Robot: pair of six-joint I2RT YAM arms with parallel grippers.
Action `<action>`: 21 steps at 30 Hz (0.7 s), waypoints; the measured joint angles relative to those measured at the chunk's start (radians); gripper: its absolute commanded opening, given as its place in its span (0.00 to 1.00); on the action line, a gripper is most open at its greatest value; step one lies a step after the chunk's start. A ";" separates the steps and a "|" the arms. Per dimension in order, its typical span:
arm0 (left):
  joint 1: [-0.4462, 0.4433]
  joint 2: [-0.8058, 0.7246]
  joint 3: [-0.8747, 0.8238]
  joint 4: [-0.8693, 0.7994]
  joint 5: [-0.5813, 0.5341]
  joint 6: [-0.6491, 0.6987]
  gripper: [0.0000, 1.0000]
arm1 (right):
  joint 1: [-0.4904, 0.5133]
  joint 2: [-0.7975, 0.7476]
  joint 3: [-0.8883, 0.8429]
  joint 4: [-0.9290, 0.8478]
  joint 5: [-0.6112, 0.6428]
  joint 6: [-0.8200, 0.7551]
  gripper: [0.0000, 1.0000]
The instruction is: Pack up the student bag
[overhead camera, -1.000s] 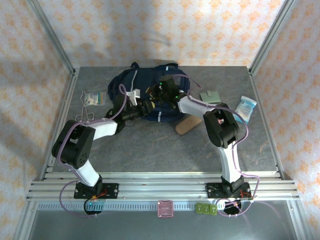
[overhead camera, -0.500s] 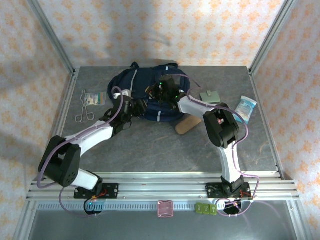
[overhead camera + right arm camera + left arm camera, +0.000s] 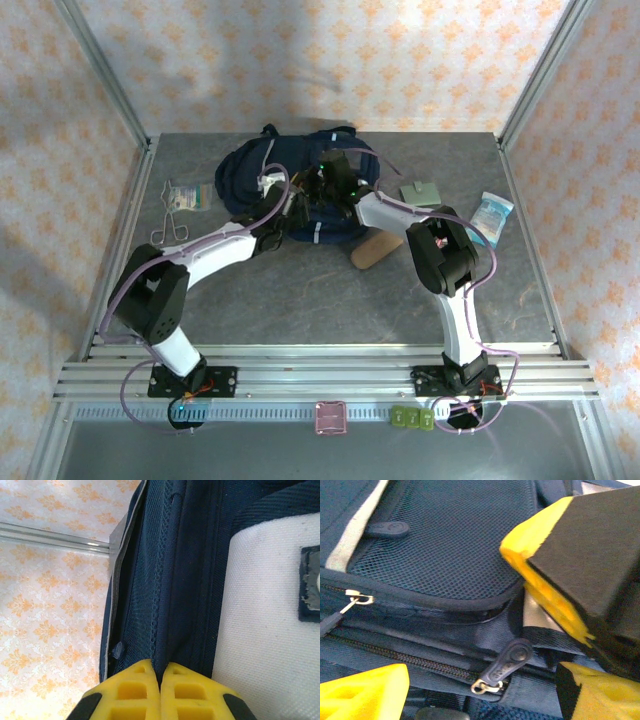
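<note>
The student bag [image 3: 262, 170], navy with a mesh pocket [image 3: 450, 540] and a white patch [image 3: 265, 610], lies at the back middle of the table. My left gripper [image 3: 296, 205] is at the bag's front edge and stands open [image 3: 482, 690]. A dark zip pull [image 3: 507, 662] on a closed zip lies between its yellow fingers [image 3: 362, 692], untouched. My right gripper [image 3: 325, 187] is on top of the bag, and its yellow and black finger [image 3: 570, 555] looms close above the left one. It is shut [image 3: 160, 672], pinching a fold of navy fabric beside the mesh.
A brown oval case [image 3: 375, 248] lies just right of the bag, with a green item [image 3: 420, 192] and a pale blue packet [image 3: 493, 213] further right. Metal forceps [image 3: 170, 228] and a small packet [image 3: 188, 195] lie to the left. Frame posts stand at the table's corners.
My left gripper has opened wide, and its arm has swung and reached in to the bag's front by the zip. The right arm and its pinch on the bag have not moved.
</note>
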 measured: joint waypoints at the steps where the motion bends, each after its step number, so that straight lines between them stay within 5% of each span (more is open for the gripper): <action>1: 0.000 0.011 0.007 -0.005 -0.025 -0.002 0.73 | 0.000 0.000 0.000 0.000 0.000 0.003 0.00; 6: 0.006 0.045 0.014 -0.021 -0.120 -0.048 0.56 | 0.002 0.000 0.000 0.004 -0.006 0.007 0.00; 13: 0.031 -0.021 -0.060 -0.001 -0.149 -0.123 0.17 | 0.011 0.000 -0.003 0.011 -0.007 0.007 0.00; 15: 0.047 -0.085 -0.123 -0.001 -0.146 -0.135 0.18 | 0.011 0.000 -0.009 0.027 -0.008 0.010 0.00; 21: 0.130 -0.271 -0.300 0.060 -0.010 -0.129 0.56 | 0.010 0.000 -0.025 0.053 -0.012 0.018 0.00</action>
